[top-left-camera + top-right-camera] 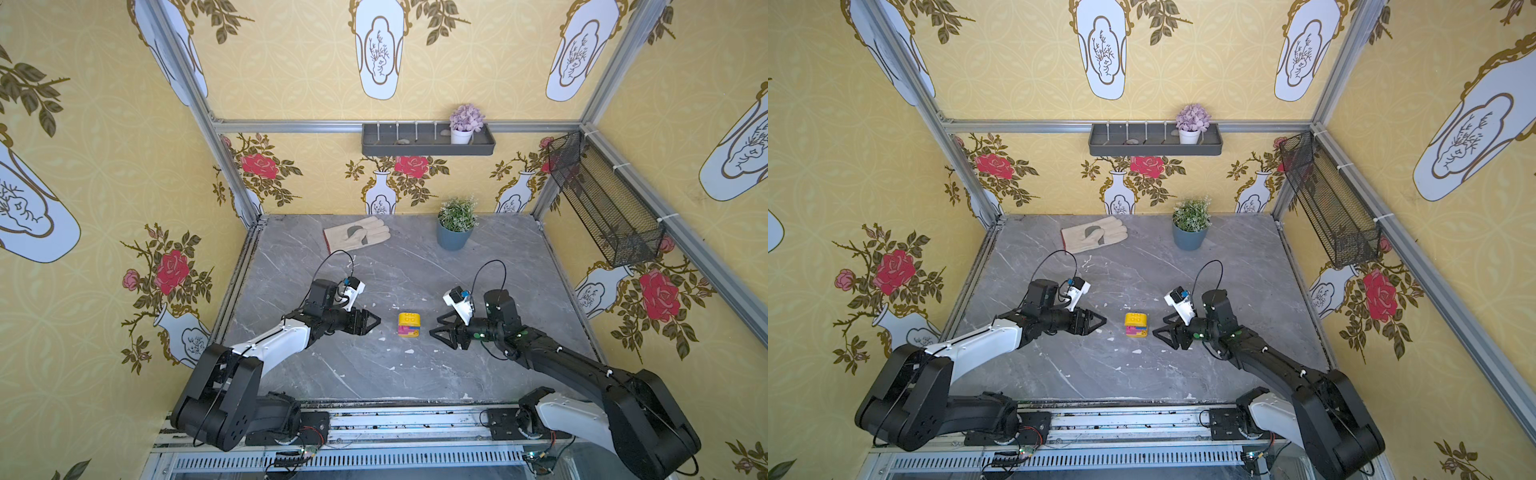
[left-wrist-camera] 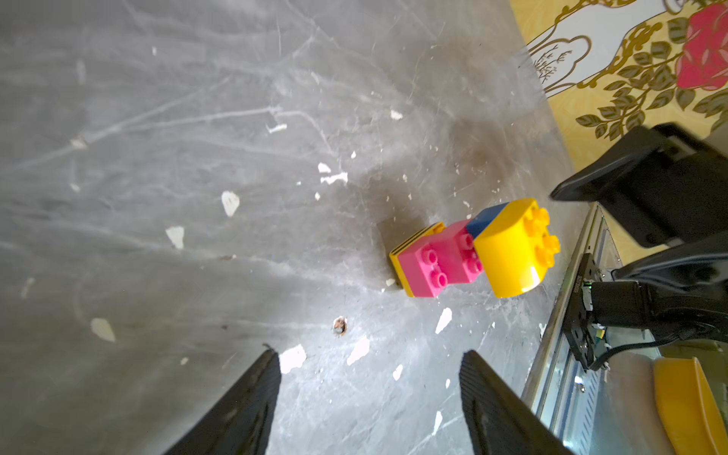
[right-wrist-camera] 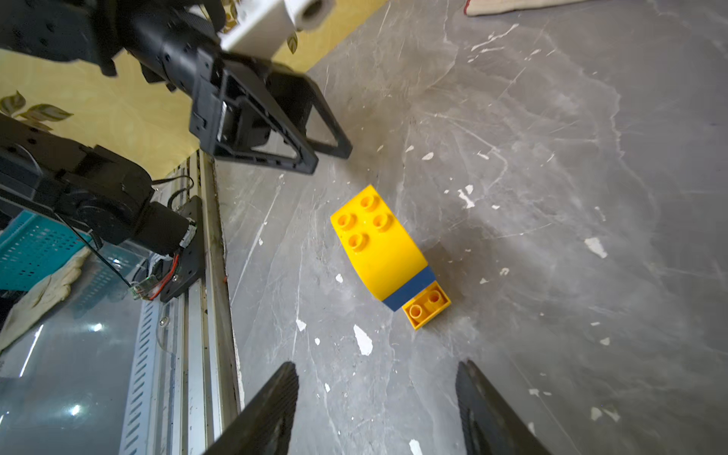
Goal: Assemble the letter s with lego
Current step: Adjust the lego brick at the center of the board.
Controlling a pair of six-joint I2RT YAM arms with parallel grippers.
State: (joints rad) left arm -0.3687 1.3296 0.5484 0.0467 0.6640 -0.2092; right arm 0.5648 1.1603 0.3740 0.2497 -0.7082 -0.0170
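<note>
floral yellow walls (image 1: 478,83), grey marble tabletop (image 1: 374,374)

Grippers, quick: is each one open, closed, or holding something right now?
Left gripper: open, empty, clear of the letter s.
Right gripper: open, empty, also not touching it.

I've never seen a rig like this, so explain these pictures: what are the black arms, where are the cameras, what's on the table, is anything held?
Those are two robot arms, each ending in a two-fingered clamp. Two pictures look down from overhead; two come from cameras on the wrists. On the grey table sits a small lego cluster of yellow, pink and blue bricks, between the left gripper and the right gripper. A glove and a potted plant are at the back. Both grippers are open and hold nothing.
</note>
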